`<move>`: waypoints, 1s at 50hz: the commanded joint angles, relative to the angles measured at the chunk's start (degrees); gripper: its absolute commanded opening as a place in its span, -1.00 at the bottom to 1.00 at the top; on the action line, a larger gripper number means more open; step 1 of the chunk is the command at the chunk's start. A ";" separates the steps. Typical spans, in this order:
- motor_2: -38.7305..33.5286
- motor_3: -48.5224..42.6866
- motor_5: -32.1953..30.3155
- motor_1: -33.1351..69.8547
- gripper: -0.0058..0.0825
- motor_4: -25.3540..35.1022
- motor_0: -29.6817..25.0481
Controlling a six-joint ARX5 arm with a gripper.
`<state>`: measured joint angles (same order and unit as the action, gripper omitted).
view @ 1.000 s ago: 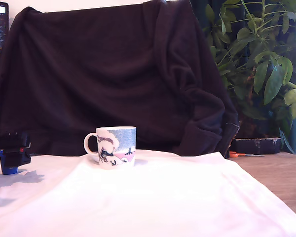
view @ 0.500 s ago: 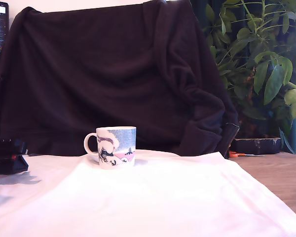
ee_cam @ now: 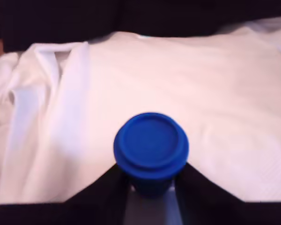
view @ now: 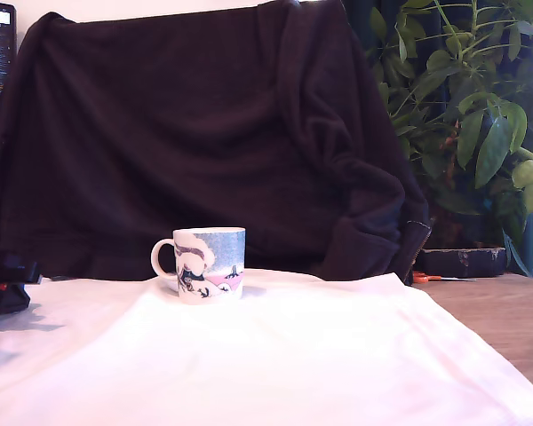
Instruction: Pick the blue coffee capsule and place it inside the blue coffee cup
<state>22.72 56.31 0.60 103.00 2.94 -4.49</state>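
— Where's the capsule (ee_cam: 151,147)?
— On the wrist view I see it right between the fingers (ee_cam: 105,193) of my gripper (ee_cam: 151,186), rim toward the camera. Both dark fingers press on its sides, so it's clamped.
— And the cup (view: 204,264)?
— Well apart from the gripper, toward the exterior view's right, upright on the white cloth (view: 320,355), handle turned toward the gripper. That view catches the gripper only at the frame's edge, and I can't see the capsule there.
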 commanded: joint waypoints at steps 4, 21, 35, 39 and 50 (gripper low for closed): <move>0.15 5.09 -0.87 0.59 -0.58 1.73 0.11; 1.09 16.76 9.18 0.52 -0.58 12.98 -1.49; 7.06 16.55 12.11 0.50 -0.58 14.82 -9.03; 8.79 15.50 12.07 0.50 -0.58 14.78 -11.21; 12.55 8.48 12.04 0.50 -0.58 14.80 -15.67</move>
<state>34.81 65.08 12.53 103.00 17.58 -19.55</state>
